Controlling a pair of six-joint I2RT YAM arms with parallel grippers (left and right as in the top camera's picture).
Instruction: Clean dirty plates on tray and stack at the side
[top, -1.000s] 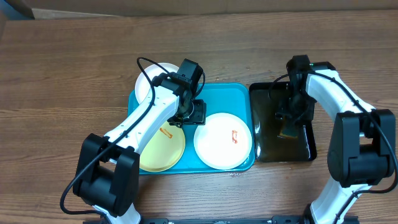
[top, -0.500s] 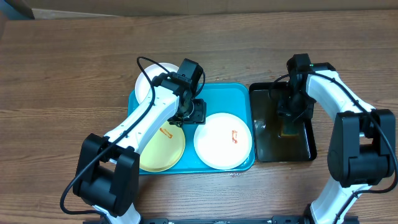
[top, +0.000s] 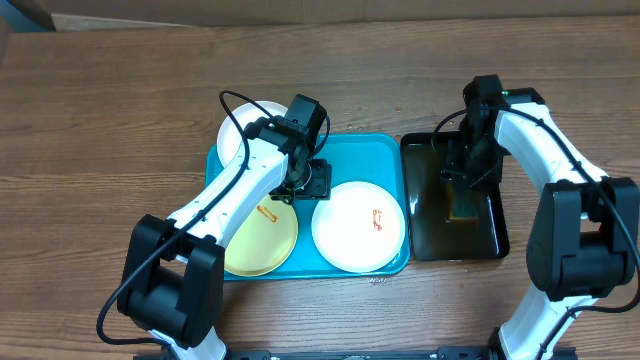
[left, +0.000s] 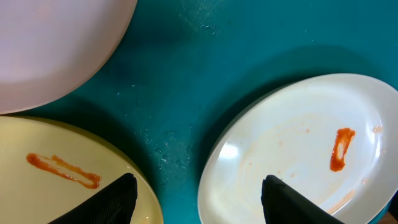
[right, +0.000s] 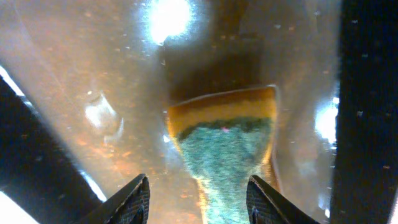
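Note:
Three dirty plates lie on the turquoise tray (top: 365, 160): a white plate (top: 240, 130) at the back left, a yellow-green plate (top: 262, 238) with a red streak at the front left, and a white plate (top: 358, 225) with a red smear at the front right. My left gripper (top: 312, 180) hangs open over the tray's middle. In the left wrist view this gripper (left: 196, 193) straddles the gap between the yellow-green plate (left: 56, 180) and the smeared white plate (left: 305, 143). My right gripper (right: 198, 190) stands open low over a green and yellow sponge (right: 227, 146), which lies in murky liquid.
A smaller black tray (top: 495, 245) of brownish liquid sits right of the turquoise tray, with the sponge (top: 463, 208) in it and my right gripper (top: 468, 172) above. Bare wooden table surrounds both trays. A cable loops off the left arm.
My right gripper has risen and shifted slightly toward the back of the black tray, its jaws staying about half open over the sponge. The left arm and the plates have not moved.

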